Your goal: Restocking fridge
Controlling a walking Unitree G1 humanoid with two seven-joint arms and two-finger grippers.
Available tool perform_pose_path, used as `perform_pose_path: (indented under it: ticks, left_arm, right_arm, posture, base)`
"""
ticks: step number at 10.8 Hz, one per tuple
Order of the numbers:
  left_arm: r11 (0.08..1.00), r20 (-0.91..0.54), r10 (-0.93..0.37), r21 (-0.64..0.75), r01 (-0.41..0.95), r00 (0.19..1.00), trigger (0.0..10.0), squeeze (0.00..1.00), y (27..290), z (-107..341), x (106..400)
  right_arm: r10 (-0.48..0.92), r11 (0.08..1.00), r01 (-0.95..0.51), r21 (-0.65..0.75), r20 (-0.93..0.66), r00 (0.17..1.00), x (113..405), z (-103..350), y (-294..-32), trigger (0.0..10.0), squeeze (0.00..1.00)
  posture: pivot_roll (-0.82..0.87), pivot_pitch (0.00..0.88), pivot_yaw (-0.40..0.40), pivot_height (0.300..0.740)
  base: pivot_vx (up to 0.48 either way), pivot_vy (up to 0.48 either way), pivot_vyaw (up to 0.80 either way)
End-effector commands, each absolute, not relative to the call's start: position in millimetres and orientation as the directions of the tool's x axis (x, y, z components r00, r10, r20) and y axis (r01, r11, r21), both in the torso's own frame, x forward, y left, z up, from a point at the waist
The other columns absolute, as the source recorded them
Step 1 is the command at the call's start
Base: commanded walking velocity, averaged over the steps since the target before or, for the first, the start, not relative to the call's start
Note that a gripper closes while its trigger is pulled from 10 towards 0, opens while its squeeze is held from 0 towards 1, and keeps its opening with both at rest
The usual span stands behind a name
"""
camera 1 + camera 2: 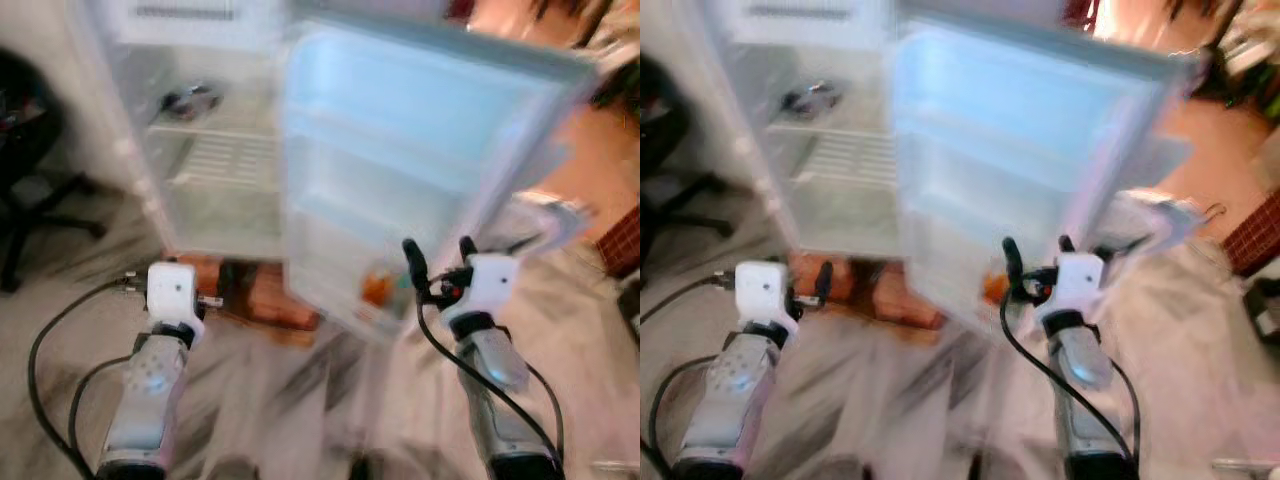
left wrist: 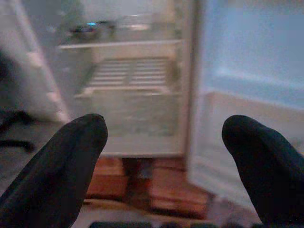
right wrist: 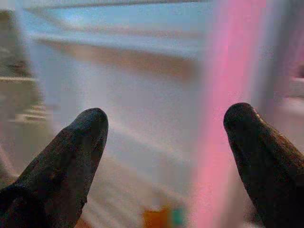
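Both tools are raised in front of the robot and carry nothing. The left tool (image 2: 164,156) has its two black fingers spread wide apart, pointing at the fridge interior. The right tool (image 3: 166,156) is likewise spread open, close to the inner face of the open white fridge door (image 1: 420,150).

Risk, as a judgement: the views are blurred, so the robot is likely moving. The right tool stands near the door's lower shelf, where a small orange item (image 1: 376,288) sits; a forward step could knock the door or that item. With no stock in either tool, no restocking can proceed yet.

The white fridge (image 1: 215,150) stands open on reddish-brown blocks (image 1: 260,295) on a pale marbled floor (image 1: 300,400). A dark object (image 1: 190,98) lies on its upper shelf; the wire shelf (image 1: 232,160) below looks bare. A black office chair (image 1: 30,180) stands far left.
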State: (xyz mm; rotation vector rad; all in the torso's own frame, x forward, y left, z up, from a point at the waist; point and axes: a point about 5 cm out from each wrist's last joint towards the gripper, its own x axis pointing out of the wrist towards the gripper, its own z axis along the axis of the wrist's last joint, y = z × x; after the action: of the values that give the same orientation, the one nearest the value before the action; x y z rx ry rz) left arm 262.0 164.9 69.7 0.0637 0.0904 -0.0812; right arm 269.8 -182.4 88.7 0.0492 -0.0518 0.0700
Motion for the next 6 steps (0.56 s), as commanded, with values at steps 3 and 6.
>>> perform_pose_path:
  ticks: [3,6]
  left_arm:
    - [0.994,-0.107,-0.074,0.075,0.082,0.992,10.0,0.0,169,67,261]
    - [0.993,-0.19,-0.023,0.112,0.045,0.982,10.0,0.0,177,49,246]
  right_arm:
    - [0.056,0.997,-0.059,0.047,0.072,0.996,270,91,-185,10.0,0.0]
    - [0.051,0.997,-0.055,0.045,0.087,0.995,277,95,-187,10.0,0.0]
  posture:
    - [0.09,0.072,-0.025,0.74]
    - [0.09,0.074,-0.024,0.74]
  base:
    - [0.101,-0.116,0.0]
    - [0.0,0.0,0.27]
